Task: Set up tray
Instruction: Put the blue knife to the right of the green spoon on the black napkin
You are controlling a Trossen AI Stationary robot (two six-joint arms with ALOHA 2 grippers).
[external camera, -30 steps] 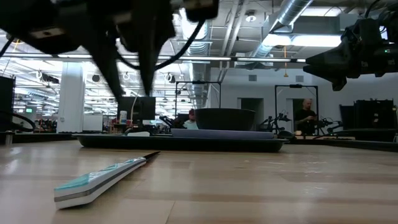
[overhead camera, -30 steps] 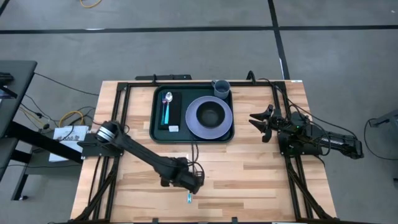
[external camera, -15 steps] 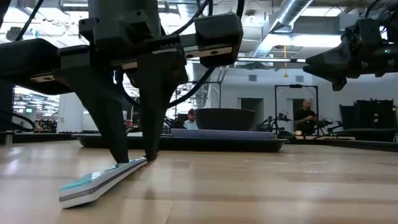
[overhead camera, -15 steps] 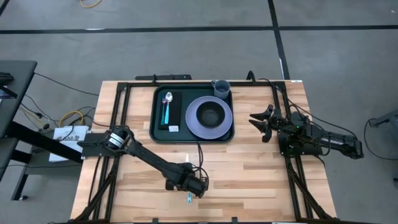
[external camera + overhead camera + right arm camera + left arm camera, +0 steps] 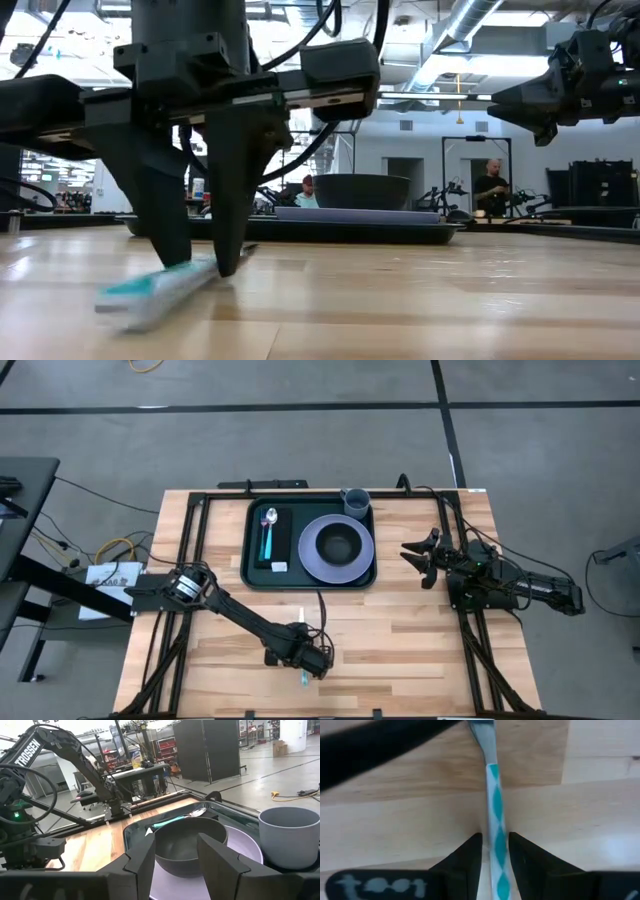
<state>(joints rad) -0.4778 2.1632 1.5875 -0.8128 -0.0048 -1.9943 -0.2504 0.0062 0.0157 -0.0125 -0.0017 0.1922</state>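
A utensil with a teal-and-white patterned handle [image 5: 496, 805] lies flat on the wooden table near its near edge [image 5: 304, 678]. My left gripper [image 5: 495, 851] points straight down over it. It is open, one finger on each side of the handle, fingertips down at the table [image 5: 203, 266]. The dark green tray [image 5: 248, 565] lies at the table's far middle. It holds a teal-handled spoon [image 5: 267, 532], a purple plate [image 5: 312, 552] with a dark bowl [image 5: 341, 544], and a grey cup [image 5: 356, 501]. My right gripper [image 5: 175, 865] waits open at the table's right, level, facing the tray. My left gripper straddles the utensil's handle [image 5: 498, 845] from above, with the fingers across it and the handle flat on the table. The wrist view shows a thin gap on at least one side. Whether either finger [image 5: 470, 855] touches the handle, I cannot tell.
A black flat rectangle [image 5: 272, 550] lies under the spoon in the tray. Black frame rails [image 5: 196, 530] run along the table's left, right and far sides. Bare wood lies between the tray and the utensil. People stand in the room beyond the table.
My left gripper has come down onto the utensil near the table's near edge. Its fingertips, which hung above the handle, now stand at table height on either side of it. The gap between the fingers looks unchanged. My right arm has kept still.
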